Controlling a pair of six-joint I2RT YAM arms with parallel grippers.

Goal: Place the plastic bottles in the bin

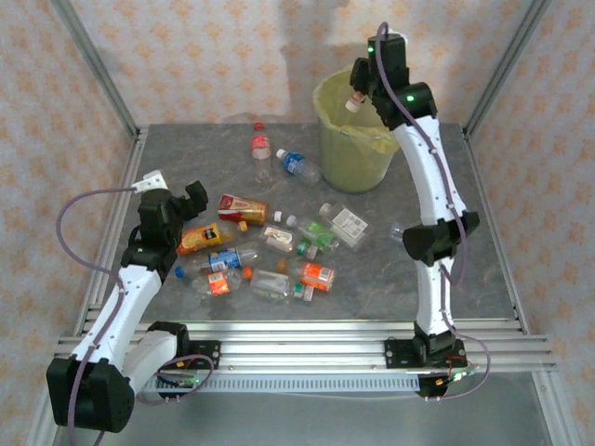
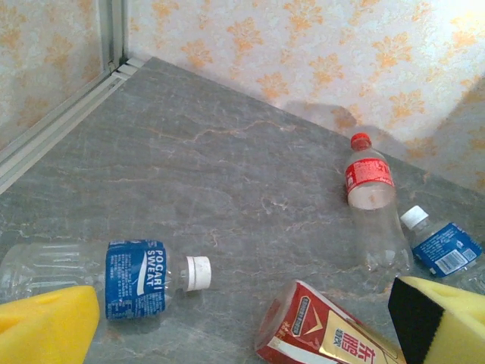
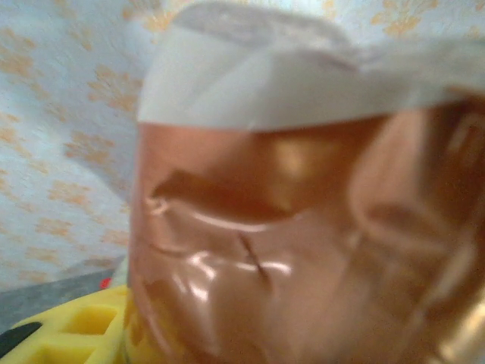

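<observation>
My right gripper [image 1: 361, 91] is clamped on a brownish bottle [image 3: 288, 227], poised over the bin [image 1: 346, 163], probably just inside its rim; I should release only once centred and low, so nothing bounces out; my left gripper [image 1: 177, 195] gapes wide above the scattered bottles [image 1: 276, 236].

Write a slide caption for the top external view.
Right gripper holds a bottle above the yellow-green bin; left gripper hovers open beside bottles scattered on the grey table.
</observation>
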